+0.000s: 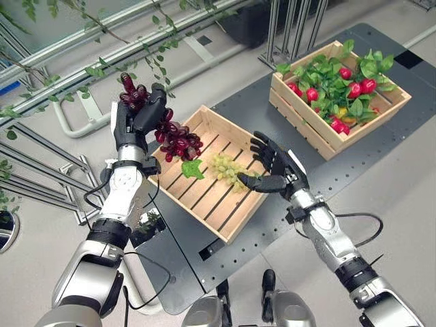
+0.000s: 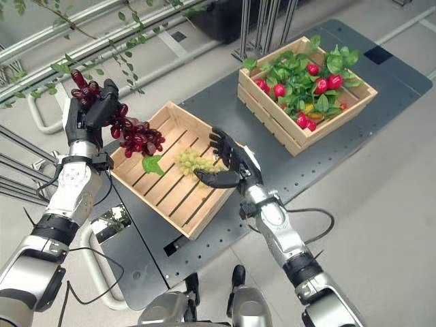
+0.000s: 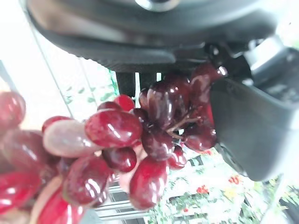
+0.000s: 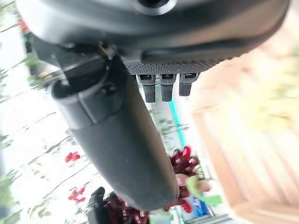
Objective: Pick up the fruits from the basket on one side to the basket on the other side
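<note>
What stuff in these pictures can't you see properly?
1. The far crate: leaves cover its inside in both eye views, so the fruit underneath stays hidden.
2. The red grapes: in the left eye view the left hand covers the middle of the bunch.
3. The green grapes: in the right wrist view they are a pale blur.
4. The near crate: the right hand hides part of its rim.

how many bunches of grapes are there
2: a red bunch held up in the left hand over the near crate's left edge, a green bunch lying inside by the right hand.
</note>
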